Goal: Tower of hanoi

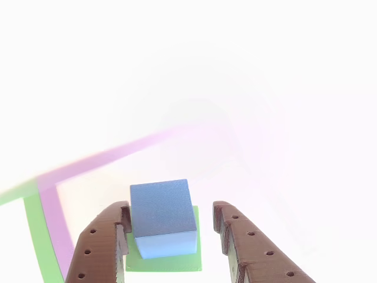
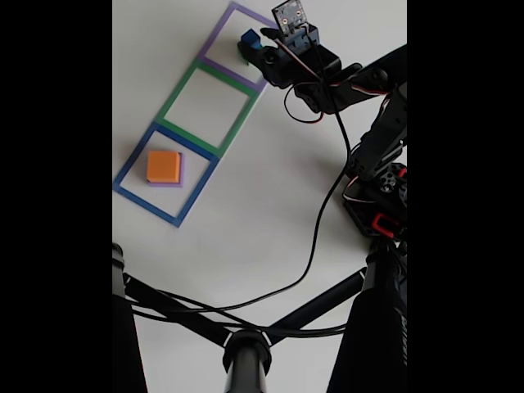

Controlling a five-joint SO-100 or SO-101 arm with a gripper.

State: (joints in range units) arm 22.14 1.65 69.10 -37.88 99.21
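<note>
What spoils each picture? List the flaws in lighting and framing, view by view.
Other view: heavily overexposed, the table washed to white and the tape lines pale and blurred, though the blue cube between the gripper fingers stays sharp. Fixed view: evenly lit, black bars on both sides, a dark stand blocking the bottom.

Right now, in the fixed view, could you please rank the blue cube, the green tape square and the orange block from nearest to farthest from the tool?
1. Blue cube, at the tool, top.
2. Green tape square, middle.
3. Orange block, lower left.
</note>
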